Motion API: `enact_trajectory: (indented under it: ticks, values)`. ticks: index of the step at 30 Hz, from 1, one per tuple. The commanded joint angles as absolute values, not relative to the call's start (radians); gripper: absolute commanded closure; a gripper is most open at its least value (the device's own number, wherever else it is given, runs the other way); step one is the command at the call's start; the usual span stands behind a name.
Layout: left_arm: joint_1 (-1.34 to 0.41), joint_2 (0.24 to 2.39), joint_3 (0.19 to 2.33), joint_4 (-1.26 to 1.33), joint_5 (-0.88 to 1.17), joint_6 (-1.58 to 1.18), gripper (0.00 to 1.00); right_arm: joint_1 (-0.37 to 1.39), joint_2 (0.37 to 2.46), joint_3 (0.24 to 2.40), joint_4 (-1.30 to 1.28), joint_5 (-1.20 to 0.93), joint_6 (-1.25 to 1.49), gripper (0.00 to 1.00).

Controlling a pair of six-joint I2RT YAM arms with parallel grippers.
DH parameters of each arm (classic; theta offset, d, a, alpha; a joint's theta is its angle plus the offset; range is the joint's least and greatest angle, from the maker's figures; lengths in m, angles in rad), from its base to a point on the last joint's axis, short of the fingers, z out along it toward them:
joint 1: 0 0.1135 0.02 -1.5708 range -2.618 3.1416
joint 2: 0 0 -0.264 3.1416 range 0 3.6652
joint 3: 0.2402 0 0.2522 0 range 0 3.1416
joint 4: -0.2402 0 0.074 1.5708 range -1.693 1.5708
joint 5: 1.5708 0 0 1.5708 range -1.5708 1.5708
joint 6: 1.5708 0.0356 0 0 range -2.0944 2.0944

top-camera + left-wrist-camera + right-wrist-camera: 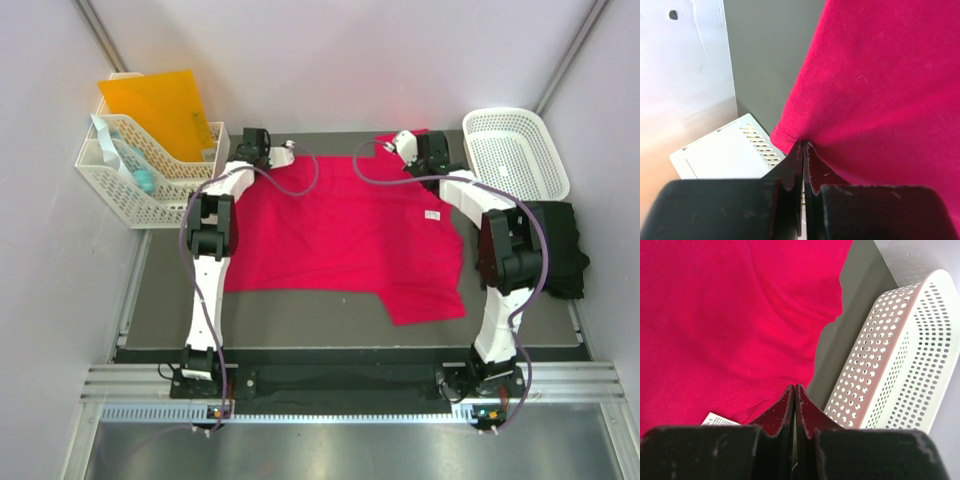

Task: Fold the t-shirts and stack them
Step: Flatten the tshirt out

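Two t-shirts are in view. One red t-shirt lies spread across the middle of the grey tabletop. Most of it is flat, one sleeve reaches toward 5 o'clock, and its small white neck label shows on the side toward 2 o'clock. One black t-shirt sits bunched at the tabletop's 3 o'clock edge, just beside the red one and partly hidden behind the right arm. Both arms stretch from their bases at 6 o'clock out to the red shirt's far edge. The left arm runs up along the shirt's 9 o'clock side and bends inward at the top, and the right arm mirrors it on the 3 o'clock side. The left hand is at the shirt's 11 o'clock corner, its fingers pressed fully together and pinching the hemmed edge of the red cloth. The right hand is at the 1 o'clock corner with its fingers likewise fully together. Red cloth seems to be nipped between them at the shirt's border, and the label lies close by. Two containers stand beyond the shirts. One is a white lattice basket at 2 o'clock, just beside the right hand. The other is a white file rack at 10 o'clock, near the left hand, holding one orange folder upright.
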State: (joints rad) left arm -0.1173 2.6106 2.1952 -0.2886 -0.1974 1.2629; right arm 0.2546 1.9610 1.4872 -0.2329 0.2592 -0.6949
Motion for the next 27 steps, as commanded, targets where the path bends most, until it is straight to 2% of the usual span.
enact_trajectory:
  ticks: [1,6,9,14,17,22,25,27]
  values:
    - [-0.107,2.623,2.128,-0.242,-0.238,1.235,1.00,0.273,1.937,1.528,-0.229,0.247,-0.692,1.00]
    - [-0.120,2.488,2.007,-0.107,-0.215,1.140,1.00,0.279,1.922,1.480,-0.226,0.245,-0.706,1.00]
    - [-0.127,2.419,1.913,0.013,-0.247,1.123,0.91,0.282,1.914,1.460,-0.215,0.250,-0.701,0.97]
    - [-0.143,2.340,1.845,0.178,-0.311,1.112,0.91,0.287,1.914,1.419,-0.144,0.319,-0.712,0.92]
    - [-0.149,2.260,1.774,0.198,-0.261,1.101,1.00,0.287,1.953,1.419,-0.040,0.421,-0.739,1.00]
    - [-0.166,2.119,1.588,0.175,-0.150,1.103,1.00,0.261,2.133,1.581,0.028,0.541,-0.755,1.00]
    - [-0.179,2.037,1.505,0.161,-0.140,1.121,1.00,0.249,2.252,1.750,-0.027,0.532,-0.750,1.00]
    - [-0.184,2.013,1.471,0.132,-0.132,1.121,1.00,0.247,2.312,1.781,-0.034,0.512,-0.774,1.00]
